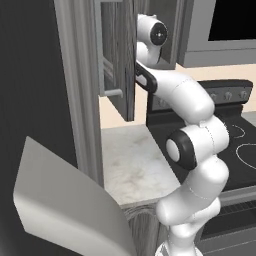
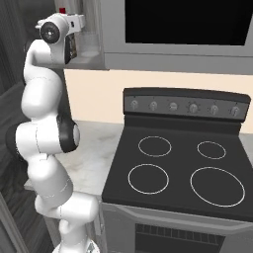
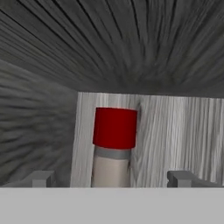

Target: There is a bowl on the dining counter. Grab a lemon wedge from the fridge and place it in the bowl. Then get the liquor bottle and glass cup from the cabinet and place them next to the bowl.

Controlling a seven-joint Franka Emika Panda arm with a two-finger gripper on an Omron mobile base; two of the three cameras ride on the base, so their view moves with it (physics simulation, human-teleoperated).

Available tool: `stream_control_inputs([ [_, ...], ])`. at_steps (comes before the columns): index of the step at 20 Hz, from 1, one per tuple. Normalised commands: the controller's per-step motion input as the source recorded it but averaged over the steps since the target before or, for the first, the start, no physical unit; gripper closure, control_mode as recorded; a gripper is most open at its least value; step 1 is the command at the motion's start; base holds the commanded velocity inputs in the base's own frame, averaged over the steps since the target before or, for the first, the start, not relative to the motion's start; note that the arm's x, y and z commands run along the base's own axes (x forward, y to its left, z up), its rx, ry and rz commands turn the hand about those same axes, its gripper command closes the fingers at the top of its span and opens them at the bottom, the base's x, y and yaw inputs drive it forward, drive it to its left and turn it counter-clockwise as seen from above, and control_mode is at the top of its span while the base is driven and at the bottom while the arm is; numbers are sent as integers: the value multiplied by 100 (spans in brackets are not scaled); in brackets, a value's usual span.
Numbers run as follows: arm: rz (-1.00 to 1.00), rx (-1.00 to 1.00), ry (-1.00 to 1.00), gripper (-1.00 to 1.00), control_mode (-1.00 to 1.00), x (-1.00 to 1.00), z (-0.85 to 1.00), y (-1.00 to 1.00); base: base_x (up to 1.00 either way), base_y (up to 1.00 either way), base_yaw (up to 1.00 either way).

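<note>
Red-capped liquor bottle (image 3: 113,146) stands upright inside the cabinet (image 1: 120,60), between wide-open, empty gripper (image 3: 111,178) tips. Bottle not yet grabbed; looks like cup & counter placement still left.

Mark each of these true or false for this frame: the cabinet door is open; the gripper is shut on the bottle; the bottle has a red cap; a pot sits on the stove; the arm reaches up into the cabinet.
1. The cabinet door is open. True.
2. The gripper is shut on the bottle. False: the jaws are wide open, with the bottle upright ahead between the fingertips, not gripped.
3. The bottle has a red cap. True.
4. A pot sits on the stove. False: all four burner rings are bare.
5. The arm reaches up into the cabinet. True.
</note>
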Motion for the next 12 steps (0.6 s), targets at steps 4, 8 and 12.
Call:
stream_control_inputs([
  [4, 0, 0, 0, 100, -100, 23, 0, 12, 0, 0, 0],
  [8, 0, 0, 0, 100, -100, 5, 0, 4, 0, 0, 0],
  [12, 0, 0, 0, 100, -100, 0, 0, 0, 0, 0, 0],
])
